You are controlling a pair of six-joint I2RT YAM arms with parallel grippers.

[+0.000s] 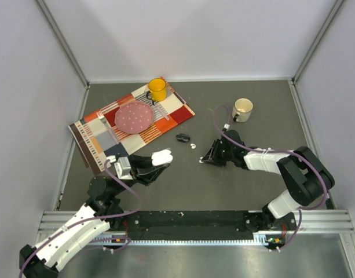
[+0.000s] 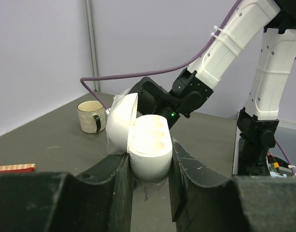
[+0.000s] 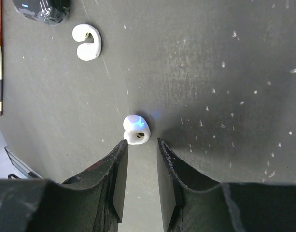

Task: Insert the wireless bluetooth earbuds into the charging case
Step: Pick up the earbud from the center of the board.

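The left fingers (image 2: 124, 170) are closed on a glossy white oval charging case (image 2: 148, 145), pinching its lower shell from both sides. The case's lid stands hinged open, tilted away to the left of the grip, and two rounded hollows show in the shell's upper face.

The right fingers (image 3: 119, 162) point down at the dark grey surface (image 3: 225, 72). They are parted by a narrow gap and grip nothing. A small glossy white earbud (image 3: 136, 129) lies on the surface just beyond their tips, almost in line with the gap and a little toward the left-hand finger, with a faint bluish glint on its top. A second white earbud, curled like a C (image 3: 87, 42), lies farther out beyond the tips and off to their left, well apart from the first. Beyond it, a glossy black rounded object (image 3: 41, 9) is cut by the frame edge.

Past the right fingers stands a cream ceramic mug (image 1: 242, 109). Past the left fingers lies a patchwork placemat (image 1: 96, 139) carrying a pink round plate (image 1: 134, 117) and a yellow mug (image 1: 157, 88).
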